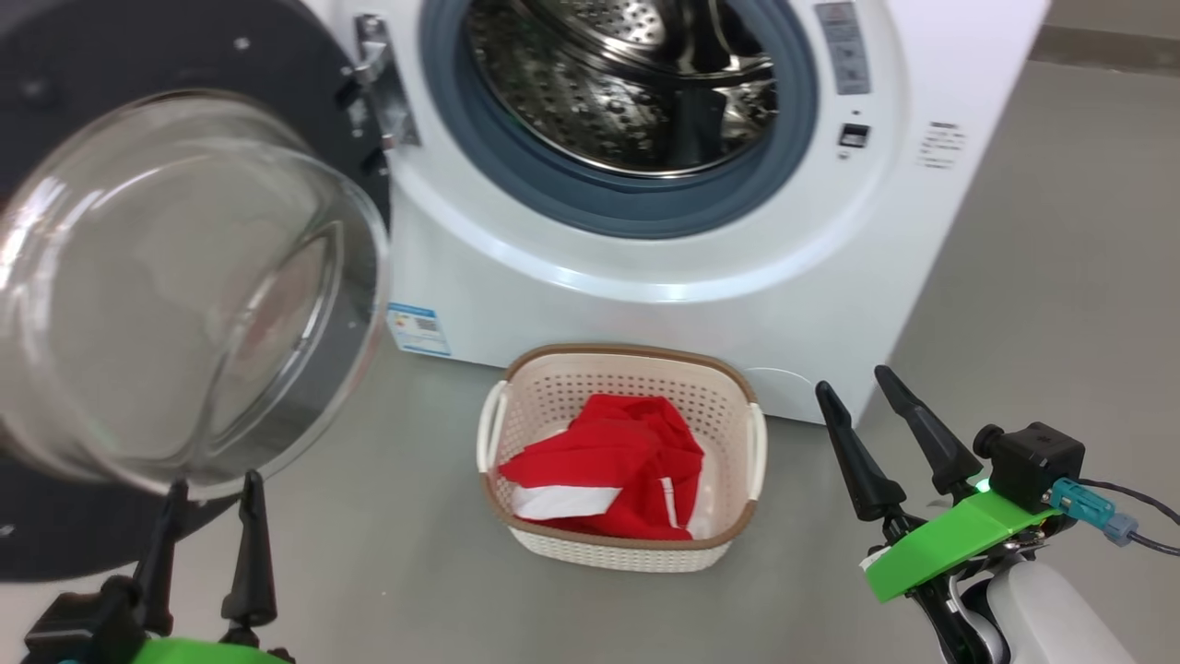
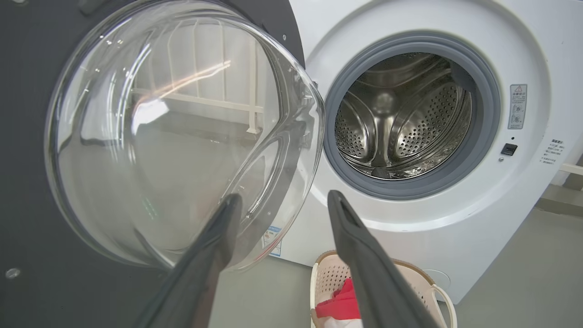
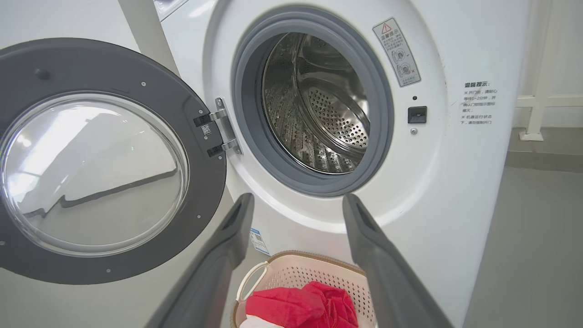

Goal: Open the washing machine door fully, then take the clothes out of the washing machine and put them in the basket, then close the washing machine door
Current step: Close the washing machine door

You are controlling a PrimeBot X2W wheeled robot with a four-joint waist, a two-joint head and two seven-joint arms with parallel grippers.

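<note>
Nearest us, our left claw [image 1: 213,484] stands open and grips nothing, its tips just below the large round black washing machine door [image 1: 184,277] with the bulging clear glass window, which hangs wide open. Our right claw [image 1: 851,379] is likewise spread and grips nothing. Beyond, the bright red clothes with white panels [image 1: 608,461] lie in the small cream-white perforated plastic basket [image 1: 627,351] on the grey floor [image 1: 387,516], just before the big white front-loading washing machine [image 1: 645,304].

Left jaws spread wide, nothing between them; left fingers [image 1: 249,553] straight, near parallel. Right jaws also spread wide, empty; right fingers [image 1: 853,456] lean toward the left side. Green wrist mount [image 1: 949,539] just behind the right jaws, pale forearm [image 1: 1051,613] behind that.
</note>
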